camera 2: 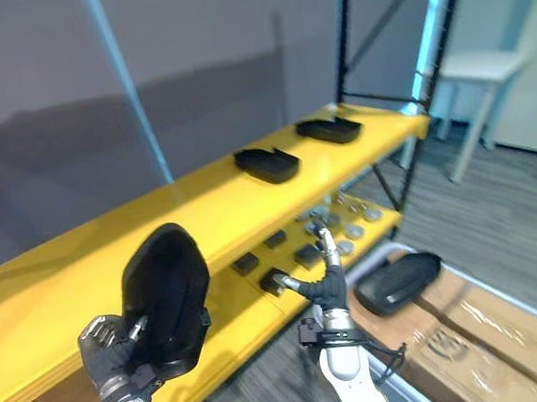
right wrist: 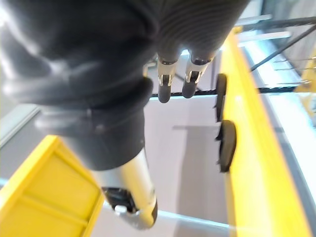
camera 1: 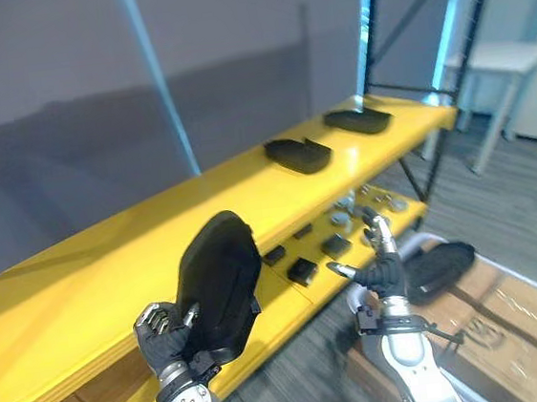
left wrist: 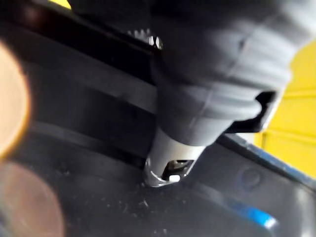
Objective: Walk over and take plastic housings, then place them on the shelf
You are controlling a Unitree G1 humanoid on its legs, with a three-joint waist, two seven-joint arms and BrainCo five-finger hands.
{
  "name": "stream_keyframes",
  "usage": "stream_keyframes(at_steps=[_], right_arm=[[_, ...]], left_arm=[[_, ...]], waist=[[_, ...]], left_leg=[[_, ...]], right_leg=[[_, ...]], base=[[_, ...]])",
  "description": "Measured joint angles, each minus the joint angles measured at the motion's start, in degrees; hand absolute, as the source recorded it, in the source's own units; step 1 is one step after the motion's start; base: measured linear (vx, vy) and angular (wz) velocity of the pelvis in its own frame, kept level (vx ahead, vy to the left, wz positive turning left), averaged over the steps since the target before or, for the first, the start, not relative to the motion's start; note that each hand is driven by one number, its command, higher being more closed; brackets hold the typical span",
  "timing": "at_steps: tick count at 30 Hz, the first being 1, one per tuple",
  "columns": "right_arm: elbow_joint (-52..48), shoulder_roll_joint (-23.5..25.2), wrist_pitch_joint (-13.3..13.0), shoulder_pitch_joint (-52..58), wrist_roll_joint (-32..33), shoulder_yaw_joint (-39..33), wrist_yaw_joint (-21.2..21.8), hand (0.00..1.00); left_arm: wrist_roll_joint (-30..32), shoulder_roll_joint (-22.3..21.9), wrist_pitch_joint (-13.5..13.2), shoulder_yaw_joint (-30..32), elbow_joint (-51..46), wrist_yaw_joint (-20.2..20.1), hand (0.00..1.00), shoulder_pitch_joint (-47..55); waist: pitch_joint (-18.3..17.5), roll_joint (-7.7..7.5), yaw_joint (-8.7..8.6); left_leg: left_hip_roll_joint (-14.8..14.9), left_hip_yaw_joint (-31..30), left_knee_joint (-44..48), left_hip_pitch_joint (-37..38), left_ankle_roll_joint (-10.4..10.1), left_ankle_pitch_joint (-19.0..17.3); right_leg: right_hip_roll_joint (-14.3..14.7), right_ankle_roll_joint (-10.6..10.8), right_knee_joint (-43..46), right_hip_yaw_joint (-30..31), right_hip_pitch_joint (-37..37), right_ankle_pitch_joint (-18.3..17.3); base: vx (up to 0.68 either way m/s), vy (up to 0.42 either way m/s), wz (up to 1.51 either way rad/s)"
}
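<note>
My left hand (camera 1: 163,335) is shut on a black plastic housing (camera 1: 218,283), holding it upright just above the front edge of the yellow top shelf (camera 1: 85,287). The same housing (left wrist: 89,148) shows close up in the left wrist view. Two more black housings lie flat on that shelf further right, one (camera 1: 298,154) at the middle and one (camera 1: 358,120) near the far end. My right hand (camera 1: 381,261) is open, fingers straight, in front of the lower shelf (camera 1: 289,300). Another black housing (camera 1: 439,268) rests on a cardboard box (camera 1: 511,315) at the lower right.
Several small dark and metal parts (camera 1: 335,244) lie on the lower yellow shelf. A black shelf upright (camera 1: 370,27) stands at the far end. A white table (camera 1: 508,61) stands at the far right on the grey floor (camera 1: 528,202).
</note>
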Motion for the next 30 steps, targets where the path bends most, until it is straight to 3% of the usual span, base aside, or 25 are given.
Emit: stream_keyframes(at_steps=[1,3,6,8,9,10,11,12,14,17,18,21,26,30], right_arm=[[0.0,0.34,-0.03,0.45,0.07,0.01,0.59,0.0],[-0.02,0.22,-0.06,0.49,0.14,-0.1,1.35,0.0],[-0.37,0.2,-0.26,1.66,2.87,-1.26,3.15,0.0],[-2.5,0.35,-0.56,5.91,5.87,-5.59,4.65,0.0],[-2.81,0.36,-0.56,7.17,6.8,-6.91,4.78,0.0],[-3.68,0.59,-0.56,9.82,7.58,-9.2,4.82,0.0],[-4.14,0.1,-0.53,11.29,8.54,-10.22,4.85,0.0],[-4.29,-1.0,-0.47,12.85,8.81,-11.27,5.28,0.0],[-4.32,-1.73,-0.44,14.24,8.78,-11.4,5.87,0.0],[-4.62,-1.57,-0.35,17.27,8.79,-11.38,6.96,0.0],[-4.72,-1.5,0.27,18.59,8.71,-11.11,7.31,0.0],[-5.56,-1.37,1.46,21.3,8.55,-10.33,8.42,0.0],[-6.52,-1.93,2.83,26.35,8.86,-4.93,10.65,0.0],[-6.85,-4.02,2.96,28.77,9.2,1.71,13.25,0.0]], left_arm=[[0.98,1.08,0.01,0.01,-1.65,0.73,1.0,-0.24],[1.32,1.79,0.0,0.03,-2.26,1.15,1.0,-1.06],[1.31,2.74,-0.02,0.06,-2.73,1.15,1.0,-2.77],[1.19,3.82,-0.06,-0.06,-1.66,1.14,1.0,-6.55],[1.13,4.16,-0.06,-0.11,-0.83,1.13,1.0,-7.89],[0.06,5.36,-0.07,-0.25,-0.4,1.02,1.0,-10.33],[-1.32,5.25,-0.39,-0.23,0.28,0.85,1.0,-11.5],[-4.56,5.06,-0.67,-0.05,0.26,-0.07,1.0,-11.8],[-9.64,5.05,-1.46,-0.07,1.08,-1.64,1.0,-13.53],[-19.59,5.03,-1.88,-2.65,7.71,-3.25,1.0,-21.06],[-24.53,5.09,-1.92,-3.29,9.16,-3.98,1.0,-23.15],[-31.69,5.47,-2.58,-4.28,10.48,-4.45,1.0,-26.23],[-45.96,11.99,-3.01,-6.16,19.63,-4.44,1.0,-35.81],[-50.69,17.27,-2.54,-11.63,29.06,-4.35,1.0,-47.36]], waist=[[0.25,-0.18,-0.64],[0.53,-0.03,-1.3],[1.1,-0.38,-1.46],[1.81,-1.11,-3.28],[1.94,-1.56,-3.9],[2.21,-3.96,-5.14],[2.64,-3.8,-5.64],[1.97,-2.32,-5.59],[1.94,-1.67,-5.65],[2.45,-1.2,-7.77],[2.61,-1.02,-7.96],[2.85,-0.36,-8.1],[3.39,0.36,-10.42],[4.55,0.41,-11.03]], left_leg=[[0.1,-3.98,-0.78,1.52,0.38,-0.33],[-0.03,-8.22,-1.61,2.75,0.37,-0.32],[-0.38,-14.43,-2.07,4.46,-0.89,-0.27],[-0.43,-20.64,-0.89,3.91,-2.39,-1.19],[-0.59,-21.86,-0.26,3.78,-2.99,-1.56],[-1.98,-22.91,1.81,3.24,-4.59,-3.08],[-1.7,-23.94,3.18,3.09,-5.46,-4.4],[0.89,-22.88,4.2,1.74,-6.5,-5.15],[3.69,-22.48,4.2,1.11,-7.27,-5.36],[5.82,-21.09,3.95,-0.19,-9.14,-4.68],[6.24,-17.95,3.0,-0.08,-8.81,-3.89],[6.03,-15.82,0.57,0.01,-8.56,-2.56],[5.95,-12.85,-2.95,-0.47,-8.62,-1.1],[5.94,-11.23,-3.41,-2.11,-8.69,-0.41]], right_leg=[[4.49,-0.36,8.22,8.84,-5.6,-3.87],[9.1,0.19,7.5,13.73,-8.82,-6.67],[15.12,0.09,-8.96,19.74,-12.36,-9.14],[22.1,0.51,-24.95,34.83,-12.67,-8.84],[23.07,0.96,-27.94,37.97,-12.19,-8.24],[22.44,0.82,-31.93,39.95,-11.39,-1.78],[22.47,3.2,-30.34,38.4,-11.29,-1.33],[24.06,2.19,-32.49,37.13,-10.66,-1.0],[26.41,0.5,-35.67,36.04,-9.5,0.47],[27.06,-0.13,-38.12,31.73,-7.72,0.93],[26.97,-0.2,-38.75,31.72,-7.69,0.97],[26.69,-0.12,-41.16,32.28,-7.74,2.07],[26.79,-0.29,-44.06,33.88,-9.53,4.07],[26.85,-0.63,-46.58,35.4,-10.83,6.17]], base=[[0.2,-0.04,1.24],[0.23,-0.113,1.34],[0.22,-0.17,1.25],[0.24,-0.274,1.43],[0.25,-0.344,1.55],[0.2,-0.3,1.24],[0.19,-0.298,1.03],[0.16,-0.214,0.38],[0.2,-0.198,0.13],[0.12,-0.133,0.49],[0.07,-0.046,0.28],[0.03,0.035,-0.1],[0.01,0.046,-0.18],[-0.02,0.02,-0.19]])
